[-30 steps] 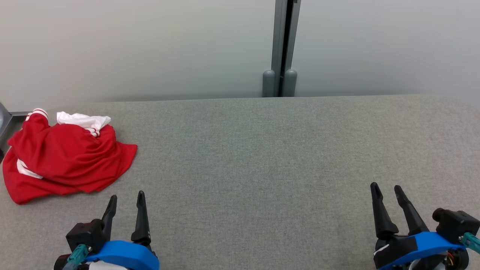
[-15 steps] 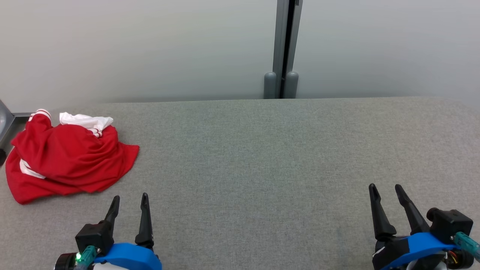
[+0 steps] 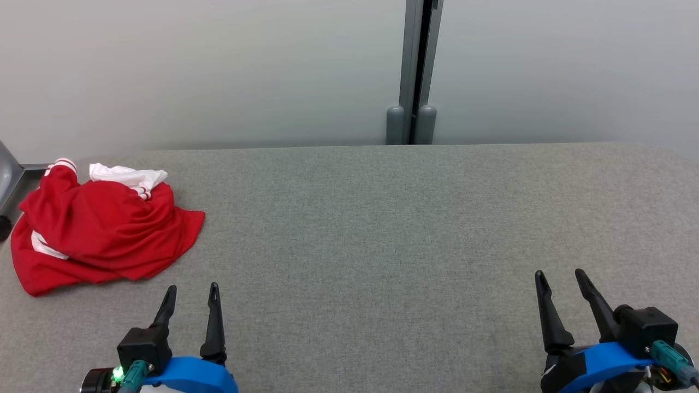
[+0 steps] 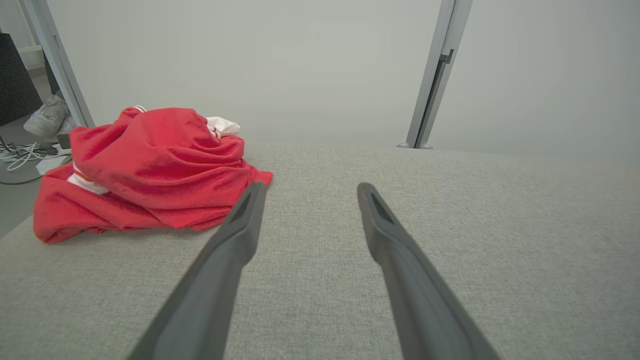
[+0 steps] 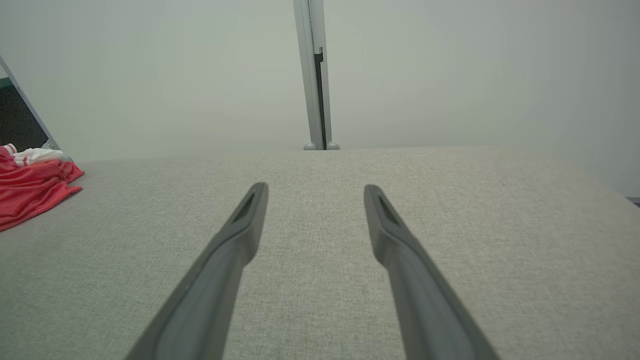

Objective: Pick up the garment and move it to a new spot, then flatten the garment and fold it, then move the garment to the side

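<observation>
A crumpled red garment [image 3: 104, 232] with white trim lies in a heap at the far left of the grey table [image 3: 382, 218]. In the left wrist view the garment [image 4: 150, 170] sits ahead and to the left of my fingers. My left gripper [image 3: 192, 289] stands open near the front edge, a little nearer than the heap, with nothing between its fingers. Over at the front right, my right gripper [image 3: 560, 275] is open and empty too. The right wrist view catches the garment [image 5: 32, 187] at its far left edge.
A pale wall with a grey vertical post [image 3: 418, 71] runs behind the table. Past the table's left edge, the left wrist view shows a shoe [image 4: 47, 117] and cables [image 4: 22, 152] on the floor.
The picture has shifted slightly, so the camera moved. Both grippers have stayed where they were. The garment lies as before.
</observation>
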Robot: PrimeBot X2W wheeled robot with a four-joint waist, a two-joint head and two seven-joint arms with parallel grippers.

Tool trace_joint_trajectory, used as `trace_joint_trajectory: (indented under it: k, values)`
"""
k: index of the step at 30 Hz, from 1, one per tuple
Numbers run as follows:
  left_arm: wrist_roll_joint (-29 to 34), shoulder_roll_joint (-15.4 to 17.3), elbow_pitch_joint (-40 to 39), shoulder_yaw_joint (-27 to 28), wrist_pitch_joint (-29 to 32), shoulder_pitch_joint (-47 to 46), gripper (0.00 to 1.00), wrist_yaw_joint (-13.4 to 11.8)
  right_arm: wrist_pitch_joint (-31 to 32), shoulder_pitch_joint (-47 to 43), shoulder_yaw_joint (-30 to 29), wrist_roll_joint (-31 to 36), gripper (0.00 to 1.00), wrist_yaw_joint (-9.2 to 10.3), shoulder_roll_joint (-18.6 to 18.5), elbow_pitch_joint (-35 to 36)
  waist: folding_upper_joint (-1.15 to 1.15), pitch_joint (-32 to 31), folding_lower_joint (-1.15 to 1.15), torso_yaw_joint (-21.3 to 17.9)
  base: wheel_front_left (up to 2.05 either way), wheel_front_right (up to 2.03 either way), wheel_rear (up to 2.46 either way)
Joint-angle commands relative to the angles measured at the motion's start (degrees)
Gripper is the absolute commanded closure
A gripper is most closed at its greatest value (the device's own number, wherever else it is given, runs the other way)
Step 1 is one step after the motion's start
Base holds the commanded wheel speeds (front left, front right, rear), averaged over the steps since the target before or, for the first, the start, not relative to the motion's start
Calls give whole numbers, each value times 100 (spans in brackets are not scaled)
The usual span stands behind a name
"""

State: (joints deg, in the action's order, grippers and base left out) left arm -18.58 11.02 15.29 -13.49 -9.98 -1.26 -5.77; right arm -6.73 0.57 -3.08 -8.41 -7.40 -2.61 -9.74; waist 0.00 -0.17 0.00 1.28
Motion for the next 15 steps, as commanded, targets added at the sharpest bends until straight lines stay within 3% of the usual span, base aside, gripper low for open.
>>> trace_joint_trajectory:
  k: [1,15]
  values:
    - [87,45,-28,-13,-40,44,0,-29,-45,-81,-15,115,0,-14,-46,18,0,0,0,1,0,0,0]
    - [246,60,-23,-92,-161,60,0,-116,-121,-83,18,470,0,-16,-46,33,0,0,0,4,0,0,0]
